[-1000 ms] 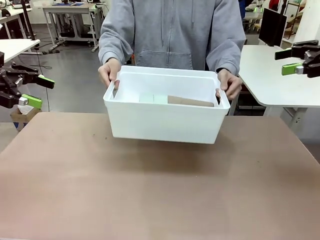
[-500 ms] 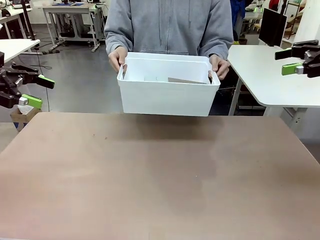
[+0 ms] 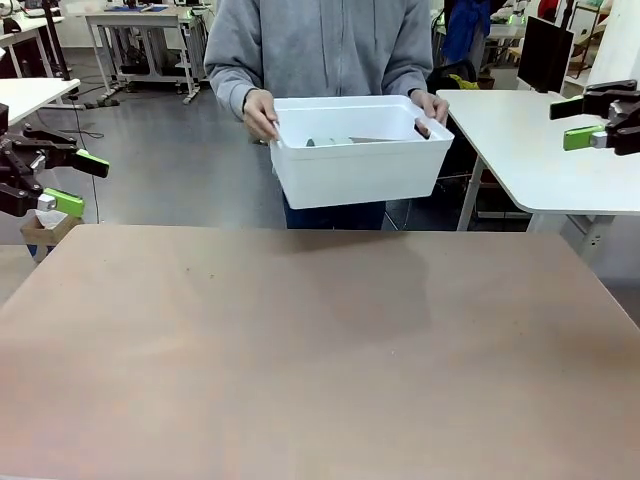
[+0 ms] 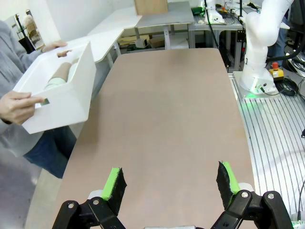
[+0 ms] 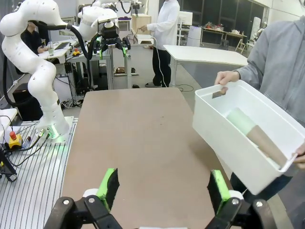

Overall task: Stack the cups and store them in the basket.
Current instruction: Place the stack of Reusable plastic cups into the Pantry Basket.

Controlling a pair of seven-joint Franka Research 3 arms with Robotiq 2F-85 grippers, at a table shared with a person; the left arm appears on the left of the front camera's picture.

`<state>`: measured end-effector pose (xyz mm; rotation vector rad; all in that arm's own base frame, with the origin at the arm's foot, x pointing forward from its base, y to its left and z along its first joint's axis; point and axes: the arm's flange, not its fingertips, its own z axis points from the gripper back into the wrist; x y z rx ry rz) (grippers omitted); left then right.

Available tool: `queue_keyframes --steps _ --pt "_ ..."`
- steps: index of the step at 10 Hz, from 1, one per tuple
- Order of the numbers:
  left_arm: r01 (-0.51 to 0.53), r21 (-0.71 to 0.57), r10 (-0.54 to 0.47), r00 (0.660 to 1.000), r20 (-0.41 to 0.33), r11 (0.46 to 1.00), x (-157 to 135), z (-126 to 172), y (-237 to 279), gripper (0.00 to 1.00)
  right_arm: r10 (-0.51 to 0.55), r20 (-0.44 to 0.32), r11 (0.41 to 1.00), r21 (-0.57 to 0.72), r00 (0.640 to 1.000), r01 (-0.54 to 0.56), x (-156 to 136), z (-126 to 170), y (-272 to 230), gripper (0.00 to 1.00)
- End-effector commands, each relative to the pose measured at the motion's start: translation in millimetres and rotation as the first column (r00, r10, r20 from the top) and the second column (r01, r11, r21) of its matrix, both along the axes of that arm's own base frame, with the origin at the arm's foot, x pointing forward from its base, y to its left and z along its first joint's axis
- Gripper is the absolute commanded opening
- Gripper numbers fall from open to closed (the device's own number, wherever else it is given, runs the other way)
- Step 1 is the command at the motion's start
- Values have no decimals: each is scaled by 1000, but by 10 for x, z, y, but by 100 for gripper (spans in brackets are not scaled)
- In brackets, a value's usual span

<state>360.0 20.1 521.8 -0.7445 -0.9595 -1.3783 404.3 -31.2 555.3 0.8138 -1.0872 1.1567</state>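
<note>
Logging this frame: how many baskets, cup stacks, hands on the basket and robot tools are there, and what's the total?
basket: 1
cup stack, lying inside it, mint and tan; single cups cannot be counted: 1
hands holding the basket: 2
Tools, left tool and right tool, both open: 2
Total: 6

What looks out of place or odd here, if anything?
Nothing is spilled or damaged. The basket is off the table, held by the person's hands beyond the far edge, with the stacked cups lying on their side inside.
</note>
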Motion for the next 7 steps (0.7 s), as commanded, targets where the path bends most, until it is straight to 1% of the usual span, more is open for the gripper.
queue_keyframes --steps 1,7 --pt "8 -7 -8 1000 0 1000 -6 8 9 100 -2 -1 1000 5 1000 2 13 35 2 100" --pt "8 -7 -8 1000 0 1000 -6 8 9 100 -2 -1 1000 5 1000 2 13 35 2 100"
